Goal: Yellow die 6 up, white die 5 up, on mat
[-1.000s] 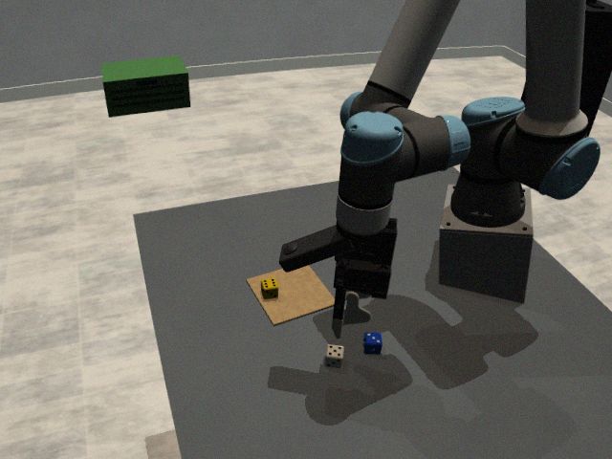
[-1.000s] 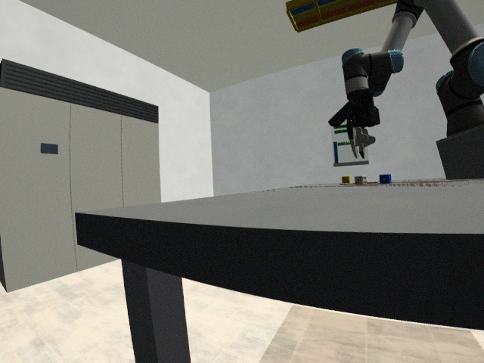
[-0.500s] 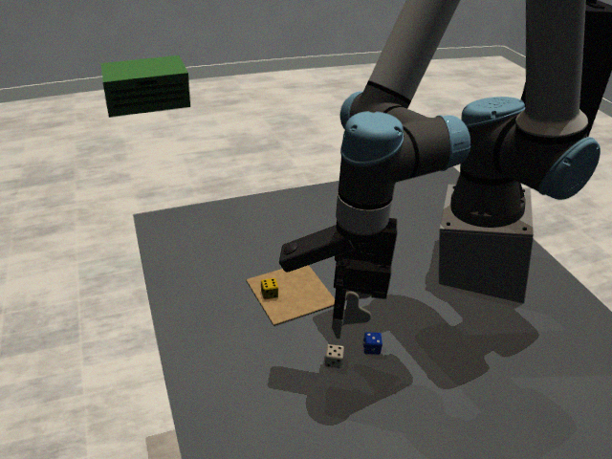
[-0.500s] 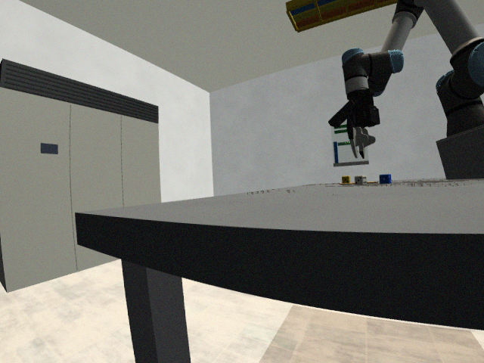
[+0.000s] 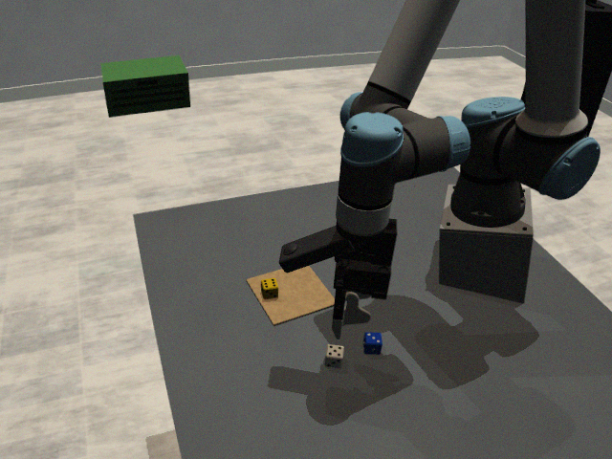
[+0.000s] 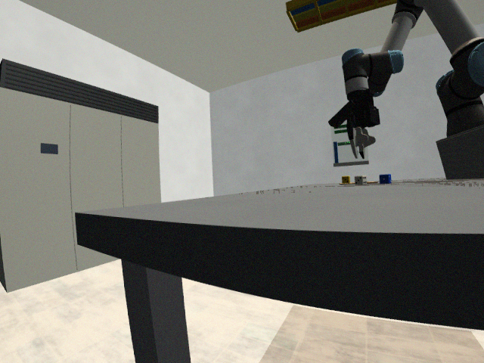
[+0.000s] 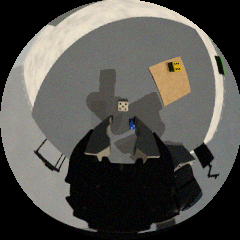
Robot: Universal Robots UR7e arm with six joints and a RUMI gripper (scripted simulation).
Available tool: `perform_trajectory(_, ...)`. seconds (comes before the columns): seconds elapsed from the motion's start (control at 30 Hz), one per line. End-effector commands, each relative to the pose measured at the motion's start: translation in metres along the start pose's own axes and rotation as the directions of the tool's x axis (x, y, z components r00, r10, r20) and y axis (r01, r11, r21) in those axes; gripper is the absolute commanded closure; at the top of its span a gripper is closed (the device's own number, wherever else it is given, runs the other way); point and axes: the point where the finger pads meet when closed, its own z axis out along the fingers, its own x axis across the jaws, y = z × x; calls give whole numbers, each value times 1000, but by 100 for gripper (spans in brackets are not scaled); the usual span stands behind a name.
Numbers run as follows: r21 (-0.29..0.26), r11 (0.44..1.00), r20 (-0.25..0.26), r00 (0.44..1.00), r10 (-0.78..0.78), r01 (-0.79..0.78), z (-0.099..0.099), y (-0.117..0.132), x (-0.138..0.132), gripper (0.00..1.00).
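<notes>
1. My arm [image 5: 427, 148] [image 6: 376, 68] comes down from its pedestal [image 5: 484, 264] [image 6: 463, 158] side in a bent reach: the forearm slants downward, the wrist joints fold beneath it, and the last stretch hangs close to upright over the table [image 5: 212, 247] [image 6: 273, 218] [image 7: 90, 65]
2. My pincer [image 5: 341, 332] [image 6: 358, 156] [image 7: 123, 116] points down, its tips above the dice with a clear gap beneath them in the exterior view, touching none of the three
3. My fingers stand partly spread, a modest gap between the tips, and I have nothing pinched
4. In my wrist view, the white die [image 5: 334, 356] [image 6: 360, 180] [image 7: 123, 105] lies just beyond my tips, roughly centred between them; it sits flat on the table, off the mat [image 5: 301, 296] [image 6: 373, 182] [image 7: 172, 87], with 5 on top
5. The blue die [image 5: 372, 342] [image 6: 385, 178] [image 7: 132, 123] rests flat on the table near the white one, the two apart; its top looks like a 3, and from my wrist it shows close to one fingertip
6. The yellow die [image 5: 270, 288] [image 6: 345, 179] [image 7: 174, 66] sits flat and fully on the mat, 6 uppermost, well apart from my pincer
</notes>
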Motion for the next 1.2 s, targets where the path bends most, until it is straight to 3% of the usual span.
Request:
perform_trajectory(0.0,1,1000,1,1000,0,0,2,0,0,72)
perform_trajectory(1.17,1,1000,0,1000,0,0,44,0,-1,72)
